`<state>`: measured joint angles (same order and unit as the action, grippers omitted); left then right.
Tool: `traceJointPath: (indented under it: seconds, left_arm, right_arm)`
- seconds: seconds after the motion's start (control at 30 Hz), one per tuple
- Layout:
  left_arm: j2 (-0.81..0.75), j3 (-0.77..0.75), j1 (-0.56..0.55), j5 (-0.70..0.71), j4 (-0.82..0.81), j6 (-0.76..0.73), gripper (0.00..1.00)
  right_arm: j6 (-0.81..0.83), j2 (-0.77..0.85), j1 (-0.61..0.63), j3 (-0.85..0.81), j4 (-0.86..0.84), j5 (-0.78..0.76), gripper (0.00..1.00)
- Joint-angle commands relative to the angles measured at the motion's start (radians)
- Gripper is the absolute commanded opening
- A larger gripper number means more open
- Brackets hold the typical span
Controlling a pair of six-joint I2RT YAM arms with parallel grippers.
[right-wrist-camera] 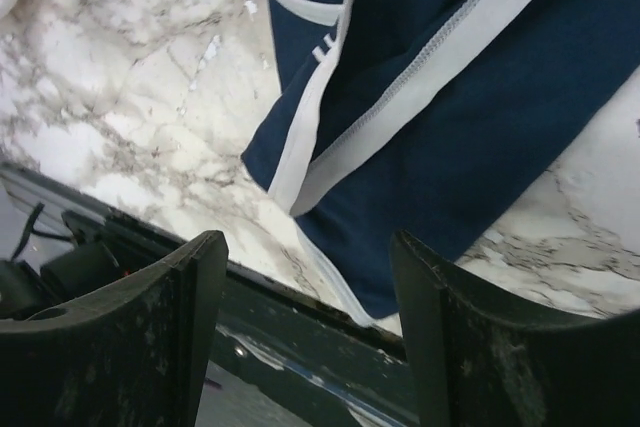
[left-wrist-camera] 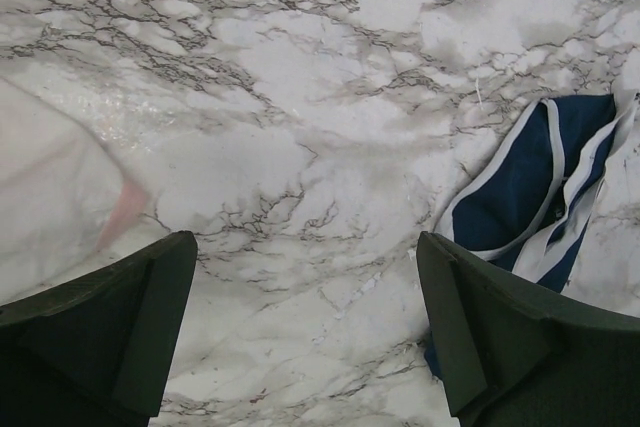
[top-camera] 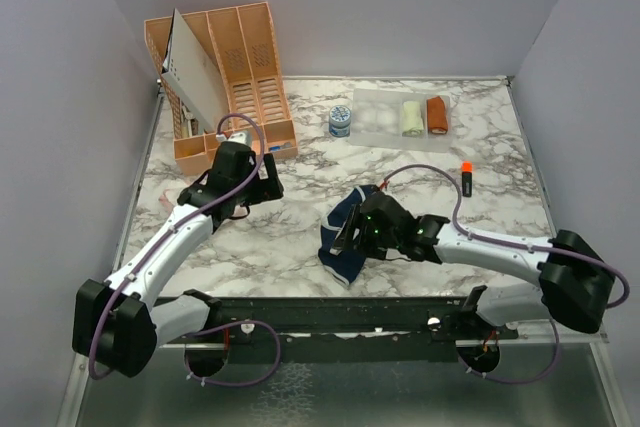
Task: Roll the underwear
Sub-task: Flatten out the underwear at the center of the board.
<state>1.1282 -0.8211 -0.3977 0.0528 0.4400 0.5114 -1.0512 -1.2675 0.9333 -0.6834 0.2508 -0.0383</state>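
The navy blue underwear (top-camera: pixel 343 264) with white edging lies loosely spread on the marble table, near its front edge. My right gripper (top-camera: pixel 348 237) hovers just above it, open with nothing between its fingers. In the right wrist view the navy cloth (right-wrist-camera: pixel 470 107) fills the upper right, beyond the open gripper (right-wrist-camera: pixel 310 327). My left gripper (top-camera: pixel 262 182) stands open over bare marble to the left of the underwear. In the left wrist view the navy cloth (left-wrist-camera: pixel 520 187) shows beside the right finger (left-wrist-camera: pixel 470 337). A pale blurred shape with a pink patch (left-wrist-camera: pixel 70 197) lies at that view's left; I cannot tell what it is.
An orange slotted organizer (top-camera: pixel 245 57) with a white sheet (top-camera: pixel 195 72) leaning in it stands at the back left. Behind are a small blue patterned tin (top-camera: pixel 340 122), a clear tray with a cream roll (top-camera: pixel 412 117) and a rust-orange roll (top-camera: pixel 437 114). An orange-capped marker (top-camera: pixel 466 177) lies right.
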Motion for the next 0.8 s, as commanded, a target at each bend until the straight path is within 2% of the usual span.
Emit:
traceJointPath:
  seconds: [0.0,0.1,0.2,0.53,0.77]
  left_arm:
    - [-0.013,0.017,0.034,-0.017,-0.003,-0.007,0.99]
    - [-0.024,0.03,0.043,-0.031,-0.006,-0.008,0.99]
    - [-0.034,0.042,0.048,-0.047,-0.011,-0.008,0.99]
    - [-0.021,0.05,0.057,-0.079,-0.021,-0.016,0.99]
    - [-0.019,0.053,0.06,-0.086,-0.024,-0.016,0.99]
  right_arm:
    - [-0.215,-0.106,0.027,0.003,-0.129,-0.04,0.68]
    - [-0.26,-0.139,0.035,0.003,-0.156,-0.047,0.65]
    - [-0.295,-0.144,0.034,0.007,-0.163,-0.085,0.57]
    - [-0.309,-0.193,0.034,-0.02,-0.121,-0.062,0.54]
    - [-0.305,-0.218,0.034,-0.008,-0.175,-0.042,0.39]
